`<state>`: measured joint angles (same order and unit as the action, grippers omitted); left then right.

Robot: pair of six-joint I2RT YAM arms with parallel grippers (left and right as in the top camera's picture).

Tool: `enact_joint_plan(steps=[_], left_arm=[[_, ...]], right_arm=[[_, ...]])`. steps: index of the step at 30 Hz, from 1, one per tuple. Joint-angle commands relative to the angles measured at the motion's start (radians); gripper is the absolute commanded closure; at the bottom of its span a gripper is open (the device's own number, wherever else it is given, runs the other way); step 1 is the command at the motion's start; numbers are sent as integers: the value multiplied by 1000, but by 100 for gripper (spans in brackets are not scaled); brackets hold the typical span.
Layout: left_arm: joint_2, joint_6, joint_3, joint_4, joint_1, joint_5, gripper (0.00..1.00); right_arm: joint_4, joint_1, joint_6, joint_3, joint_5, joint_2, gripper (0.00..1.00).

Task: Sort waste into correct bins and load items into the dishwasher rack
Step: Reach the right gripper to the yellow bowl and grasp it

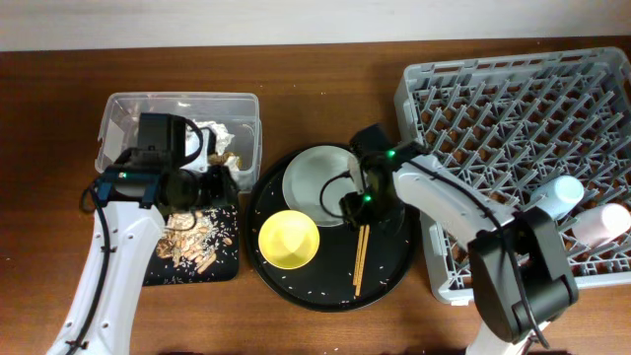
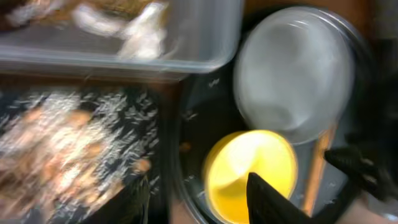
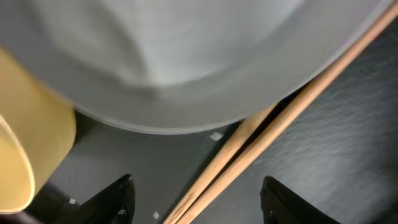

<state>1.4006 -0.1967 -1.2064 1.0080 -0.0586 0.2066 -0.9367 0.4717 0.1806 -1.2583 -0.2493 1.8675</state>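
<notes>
- Here, the dishwasher rack stands well off to the right of the right gripper, with a light blue cup and a pink cup in it. Long sticks carried there could catch on its pegs.
- The plate sits just ahead of the spread fingers, so a crooked closing could nudge it.
- The yellow bowl stands beside one finger and might be bumped.
- The chopsticks lie between those open fingers. A pinch may catch only one, or both may slip.
- The left gripper hovers spread and empty.
- The surface is a brown wooden table, with a pale wall beyond it. Rice grains dot the round black tray.
</notes>
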Motion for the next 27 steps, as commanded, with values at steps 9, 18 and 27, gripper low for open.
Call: enact_joint_plan(steps=[9, 18, 27], left_arm=[[-13, -68, -1, 41, 3, -196, 44], [-13, -68, -1, 41, 3, -196, 43], [-13, -68, 0, 43, 3, -195, 43]], right_arm=[[-12, 107, 95, -10, -137, -26, 33], [-14, 136, 109, -62, -143, -51, 32], [34, 230, 162, -60, -78, 24, 35]])
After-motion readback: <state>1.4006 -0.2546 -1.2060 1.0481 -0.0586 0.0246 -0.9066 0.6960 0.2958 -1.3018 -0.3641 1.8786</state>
